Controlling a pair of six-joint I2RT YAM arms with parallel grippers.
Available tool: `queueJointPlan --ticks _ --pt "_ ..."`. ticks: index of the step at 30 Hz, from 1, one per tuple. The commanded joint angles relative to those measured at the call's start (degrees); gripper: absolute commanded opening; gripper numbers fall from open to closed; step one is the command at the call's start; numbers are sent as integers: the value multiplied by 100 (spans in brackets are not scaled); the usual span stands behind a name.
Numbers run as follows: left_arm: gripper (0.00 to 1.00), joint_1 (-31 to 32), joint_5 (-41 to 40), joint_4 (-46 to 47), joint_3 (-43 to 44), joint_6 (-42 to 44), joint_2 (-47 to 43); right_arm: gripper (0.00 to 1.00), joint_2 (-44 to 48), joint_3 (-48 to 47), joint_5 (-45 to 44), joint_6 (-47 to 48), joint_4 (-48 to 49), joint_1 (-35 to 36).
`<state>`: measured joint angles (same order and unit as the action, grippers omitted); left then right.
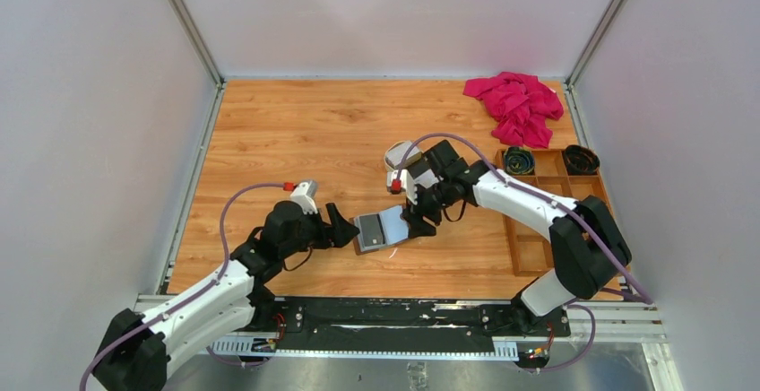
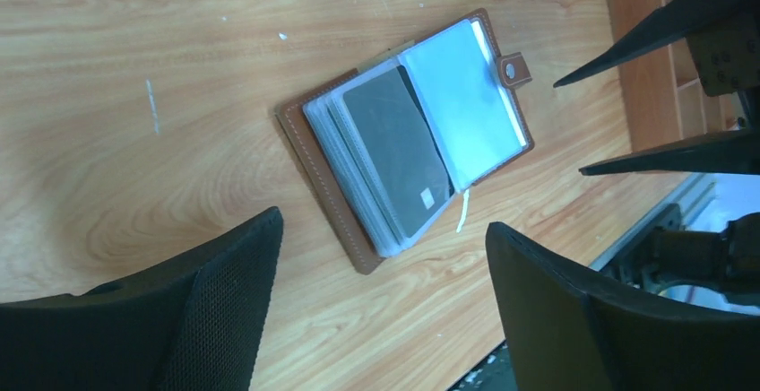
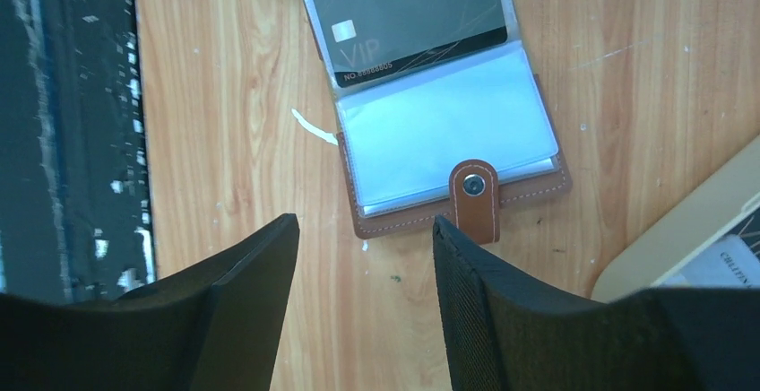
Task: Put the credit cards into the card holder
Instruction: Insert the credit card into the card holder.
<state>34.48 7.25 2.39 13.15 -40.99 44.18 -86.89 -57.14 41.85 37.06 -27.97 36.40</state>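
Note:
The brown card holder (image 1: 380, 229) lies open on the wooden table between both arms. A dark credit card (image 2: 399, 153) (image 3: 414, 16) sits inside one of its clear sleeves; the facing sleeve (image 3: 439, 140) looks pale and empty. Its snap tab (image 3: 473, 195) points toward my right gripper. My left gripper (image 2: 384, 256) (image 1: 345, 228) stands open just left of the holder, nothing between its fingers. My right gripper (image 3: 366, 234) (image 1: 418, 227) hovers open at the holder's right edge, also empty. More cards (image 3: 721, 261) lie in the cream tray (image 3: 690, 225).
The cream oval tray (image 1: 401, 154) stands behind the right gripper. A wooden compartment box (image 1: 548, 203) with dark coiled items is at the right. A pink cloth (image 1: 517, 104) lies at the back right. The black base rail (image 1: 394, 315) runs along the near edge.

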Motion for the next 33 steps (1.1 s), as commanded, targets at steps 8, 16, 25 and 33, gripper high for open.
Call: queueJointPlan --ticks 8,16,25,33 --pt "95 29 -90 404 -455 -652 -95 60 -305 -36 -1362 -192 608 345" --pt "92 24 75 817 -358 -836 807 57 -698 -134 -2058 -246 907 708" --pt "86 24 -37 863 -307 -884 1035 35 -796 -130 -2984 -169 1118 848" --pt "86 30 15 985 -239 -882 1351 0 -532 -103 -2958 -126 1127 850"
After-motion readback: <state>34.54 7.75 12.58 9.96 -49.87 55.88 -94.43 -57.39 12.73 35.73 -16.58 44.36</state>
